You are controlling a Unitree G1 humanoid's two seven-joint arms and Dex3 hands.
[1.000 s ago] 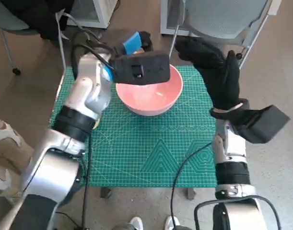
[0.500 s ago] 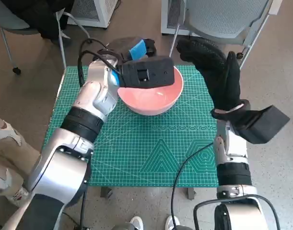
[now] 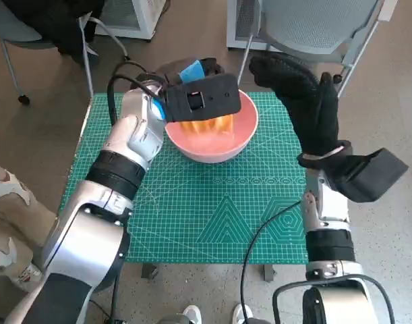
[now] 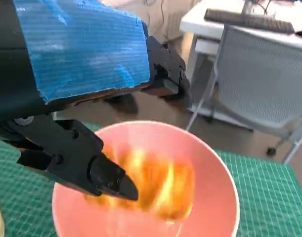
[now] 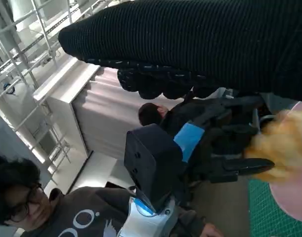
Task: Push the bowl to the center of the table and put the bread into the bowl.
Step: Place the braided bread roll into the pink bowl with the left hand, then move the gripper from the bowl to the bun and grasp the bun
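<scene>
The pink bowl [image 3: 216, 147] stands on the green mat [image 3: 212, 209], toward the table's far middle. The orange-brown bread [image 3: 207, 126] shows blurred inside it, also blurred in the left wrist view [image 4: 158, 187] and the right wrist view [image 5: 284, 143]. My left hand [image 3: 194, 69] hovers over the bowl's far rim [image 4: 225, 182]; its black fingers [image 4: 86, 163] are spread just above the bread and hold nothing. My right hand [image 3: 303, 101], gloved, is raised beside the bowl's right side, its fingers straight and empty.
A grey mesh chair [image 3: 313, 23] stands behind the table, and a white cabinet [image 3: 128, 17] is at the back left. A person's legs [image 3: 3, 202] are at the left edge. A person [image 5: 27, 207] shows in the right wrist view.
The bread has left my left hand and now lies blurred in the bowl, which looked empty before. The left hand shifted slightly right over the bowl. The right hand stayed put.
</scene>
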